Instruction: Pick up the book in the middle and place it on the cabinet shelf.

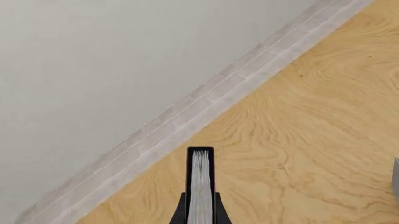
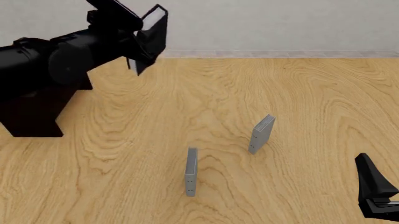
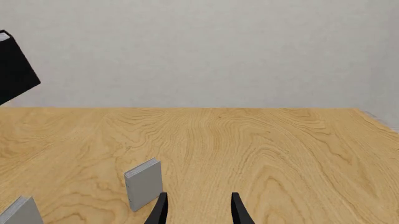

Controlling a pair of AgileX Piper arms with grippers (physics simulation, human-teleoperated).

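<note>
At the far left of the front view stands the cabinet shelf, a dark boxy block on the tabletop, its upper part hidden behind the bulk of the left arm. That arm reaches up and across it, and the left pincer is clamped on the book, which hangs tilted in the air well above the wood, up near the back wall and a little to the right of the cabinet. The left wrist view confirms the hold: the black covers and white page edges of the book stand straight up between the two fingers, with only wood grain, baseboard and the pale back wall beyond. So the pick appears done and the carry is the step in hand; the placing is not yet made. The next move, as I judge it, calls for bringing the book back over the cabinet's flat top, levelling or squaring it, and lowering before letting go, since from here it sits off to one side. Further right, the two thin grey books, the nearer grey book and the farther grey book, stand upright and apart. At the lower right the right pincer idles, fingers apart and holding nothing.
</note>
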